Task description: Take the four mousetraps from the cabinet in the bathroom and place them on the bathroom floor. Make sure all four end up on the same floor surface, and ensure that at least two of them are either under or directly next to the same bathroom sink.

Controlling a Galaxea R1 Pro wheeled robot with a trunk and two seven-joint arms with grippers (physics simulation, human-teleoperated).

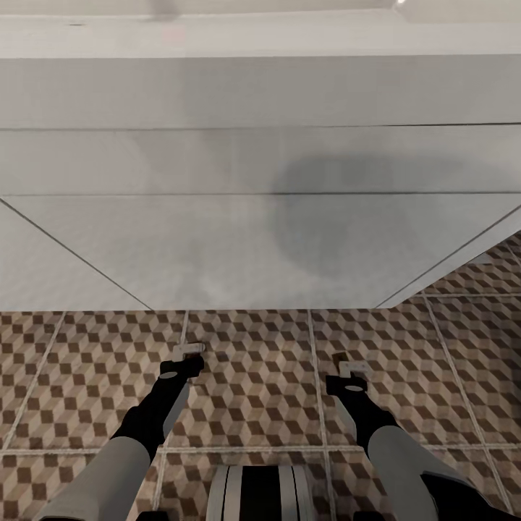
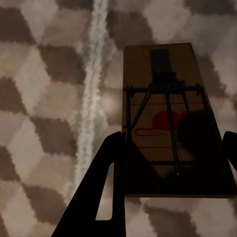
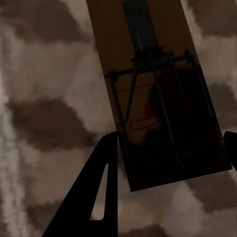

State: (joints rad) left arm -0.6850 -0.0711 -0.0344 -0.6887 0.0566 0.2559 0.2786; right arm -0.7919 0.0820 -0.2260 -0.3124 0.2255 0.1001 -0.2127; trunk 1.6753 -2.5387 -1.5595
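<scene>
Each wrist view has a brown mousetrap with wire parts and a red mark lying between the dark fingers. My left gripper (image 2: 173, 138) is shut on one mousetrap (image 2: 163, 69). My right gripper (image 3: 170, 136) is shut on another mousetrap (image 3: 133, 29). In the head view both arms reach down low over the bathroom floor (image 1: 253, 376). The left gripper (image 1: 189, 356) and right gripper (image 1: 352, 373) each carry a brown mousetrap at the tip. I cannot tell whether the traps touch the tiles. A big white panelled body (image 1: 253, 246), apparently the sink's vanity, stands just ahead. The cabinet is out of view.
The white body spans nearly the whole width ahead, and its lower edge meets the cube-patterned tiles just beyond both grippers. More tiled floor opens at the far right (image 1: 492, 275). My own base (image 1: 260, 492) shows at the bottom centre.
</scene>
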